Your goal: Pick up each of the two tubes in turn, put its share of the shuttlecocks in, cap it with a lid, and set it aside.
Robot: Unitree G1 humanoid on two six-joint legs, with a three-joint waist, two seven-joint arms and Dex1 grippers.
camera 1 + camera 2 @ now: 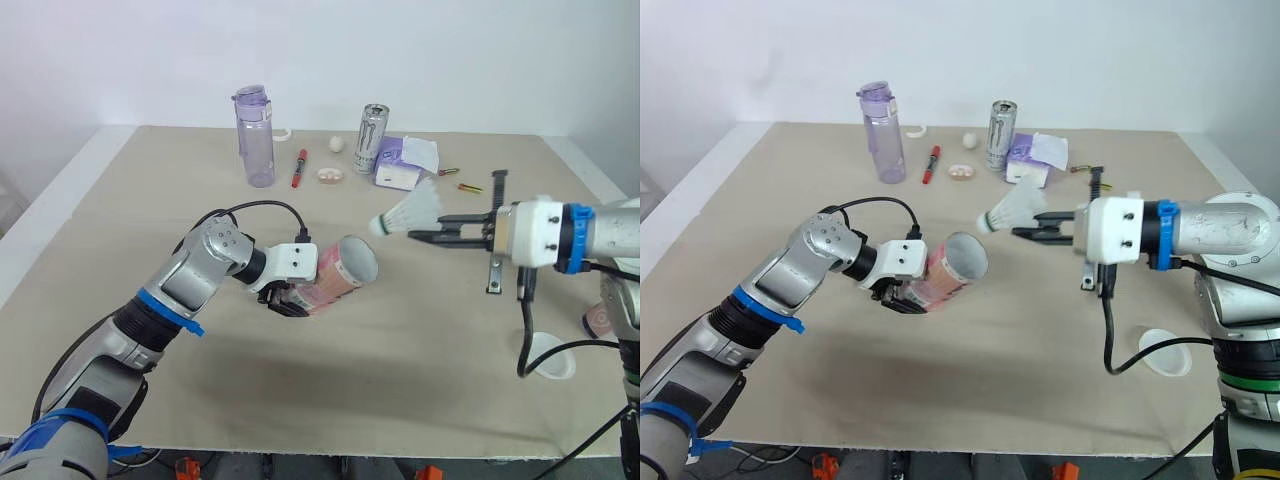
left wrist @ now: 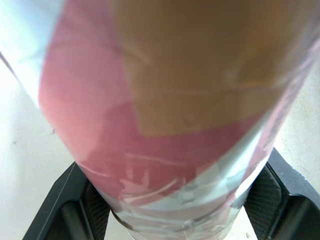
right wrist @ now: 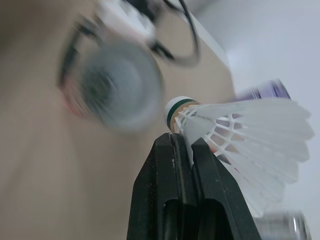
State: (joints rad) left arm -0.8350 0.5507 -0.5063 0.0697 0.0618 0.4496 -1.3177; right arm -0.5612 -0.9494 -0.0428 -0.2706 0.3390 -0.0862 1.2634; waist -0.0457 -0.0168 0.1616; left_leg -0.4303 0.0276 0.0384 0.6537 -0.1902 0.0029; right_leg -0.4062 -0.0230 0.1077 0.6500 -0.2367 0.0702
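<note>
Left pincer (image 1: 288, 300) clamps the tube (image 1: 342, 270) above the counter (image 1: 140, 210). Right pincer (image 1: 412, 237), closed, pinches a shuttlecock (image 1: 412, 212) beside its mouth. Nothing lies between.

Lab-like test space: bare white wall (image 1: 420, 50), beige tabletop (image 1: 420, 350), scattered props: water bottle (image 1: 256, 135), drink can (image 1: 369, 138), marker (image 1: 298, 168).

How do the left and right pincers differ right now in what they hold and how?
The left pincer is shut around the body of the pink tube; the right pincer pinches a white shuttlecock at its feathers near the cork. The tube is tilted, open mouth toward the shuttlecock; the shuttlecock points cork-first at that mouth. Both are held off the table.
</note>
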